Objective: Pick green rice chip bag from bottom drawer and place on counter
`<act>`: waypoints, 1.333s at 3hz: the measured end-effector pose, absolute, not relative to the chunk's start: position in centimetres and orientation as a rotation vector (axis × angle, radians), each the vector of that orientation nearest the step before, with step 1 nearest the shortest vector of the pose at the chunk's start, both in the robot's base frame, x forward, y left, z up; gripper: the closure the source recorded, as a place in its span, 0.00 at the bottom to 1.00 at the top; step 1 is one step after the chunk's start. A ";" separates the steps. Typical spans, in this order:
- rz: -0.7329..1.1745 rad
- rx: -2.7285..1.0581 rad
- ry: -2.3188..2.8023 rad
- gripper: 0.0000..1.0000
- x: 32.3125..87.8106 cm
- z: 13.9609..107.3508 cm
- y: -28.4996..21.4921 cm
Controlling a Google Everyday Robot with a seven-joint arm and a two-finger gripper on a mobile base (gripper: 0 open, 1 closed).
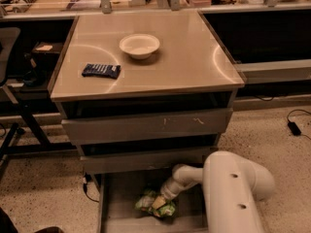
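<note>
Gripper (162,199) sits low in the open bottom drawer (104,208), at the end of the white arm (233,188), which slants down and to the left from the right side of the view; its tip is touching the green rice chip bag (147,203). Whether the jaws are wide or already closed on the bag I cannot tell, because the wrist covers them from this angle.

The bag lies crumpled on the drawer floor, directly under the tip and spilling a little to its left; its long axis runs roughly across the drawer's width, and the arm's line of approach meets it near its middle.

The bench (180,62) — the glossy beige cabinet top — is well above the bag, with two shut grey drawers between. A white bowl (139,45) and a dark blue packet (101,71) occupy its left and centre; the right half looks like the freer landing spot. My reading is that the bag must travel outward from the cabinet face first, then upward — a straight lift risks catching the drawer fronts overhead.
</note>
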State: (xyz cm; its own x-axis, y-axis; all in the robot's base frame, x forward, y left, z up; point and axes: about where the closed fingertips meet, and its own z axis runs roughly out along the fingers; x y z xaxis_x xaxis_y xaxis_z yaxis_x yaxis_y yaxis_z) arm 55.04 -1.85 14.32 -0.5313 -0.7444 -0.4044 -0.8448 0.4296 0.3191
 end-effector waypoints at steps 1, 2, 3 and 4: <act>0.627 -1.153 2.477 1.00 57.4 21.4 -5.6; 0.521 -0.940 2.463 1.00 58.1 28.6 -9.8; 0.495 -0.885 2.476 1.00 57.4 30.8 -11.1; 0.496 -0.874 2.489 1.00 56.7 31.1 -11.5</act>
State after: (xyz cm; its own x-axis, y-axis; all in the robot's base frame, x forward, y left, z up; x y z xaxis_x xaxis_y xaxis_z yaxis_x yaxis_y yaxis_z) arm 56.72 -11.51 31.12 -0.6962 -0.4911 -0.5236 -0.6543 0.7342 0.1813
